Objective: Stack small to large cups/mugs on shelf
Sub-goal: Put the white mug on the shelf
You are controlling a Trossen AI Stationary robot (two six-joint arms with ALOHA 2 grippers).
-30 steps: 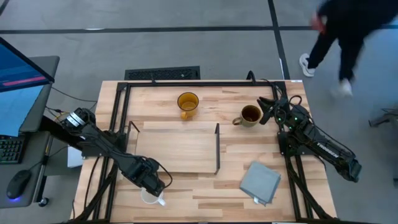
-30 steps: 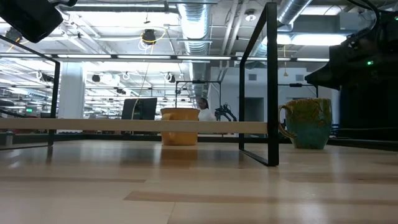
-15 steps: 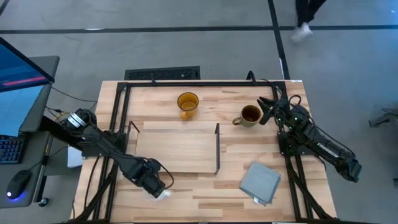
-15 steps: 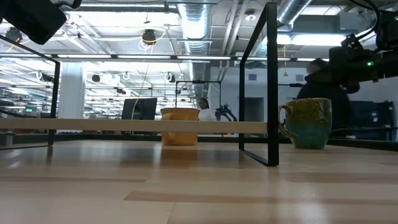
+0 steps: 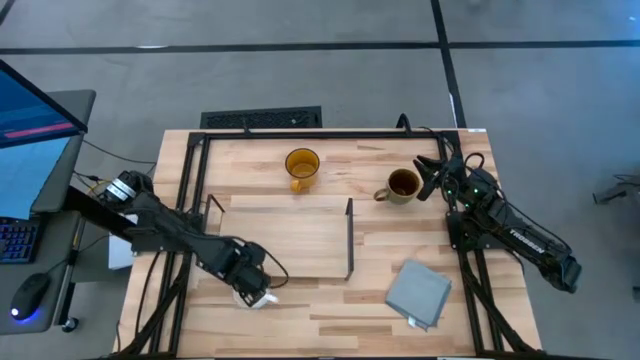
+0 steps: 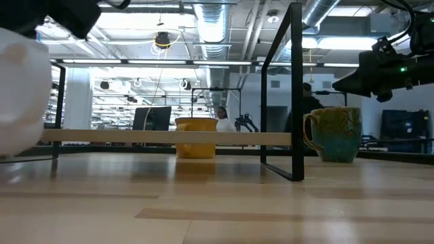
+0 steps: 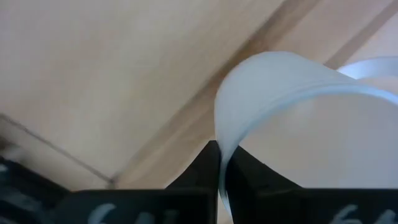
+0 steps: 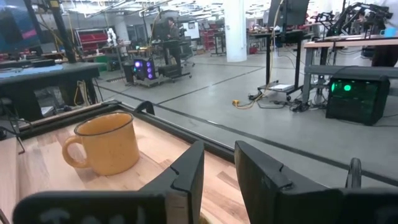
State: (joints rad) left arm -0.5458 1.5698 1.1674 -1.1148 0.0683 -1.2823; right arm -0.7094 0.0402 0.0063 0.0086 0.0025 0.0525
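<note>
The small white mug is off the table by its near left edge, with my left gripper shut on it; the low view shows it as a white blur. The shelf lies in the table's middle, its black wire ends upright. The amber mug stands behind the shelf, on the table. To the shelf's right the olive mug also stands on the table, its handle toward the shelf. My right gripper hovers just right of the olive mug, open by a narrow gap, holding nothing. My left gripper pinches the white mug's wall at the rim, one finger outside and the other finger inside the mug. The mug is lifted clear of the table and hangs below the gripper.
A grey folded cloth lies near the front right. The shelf's right upright wire end stands tall between the amber mug and the olive mug. A black frame runs along the table's far edge.
My left gripper has shut on the white mug's rim and lifted it off the table, carrying it a little toward the shelf; the mug now shows in the low view. A person beyond the table's far right corner has walked out of the high view.
</note>
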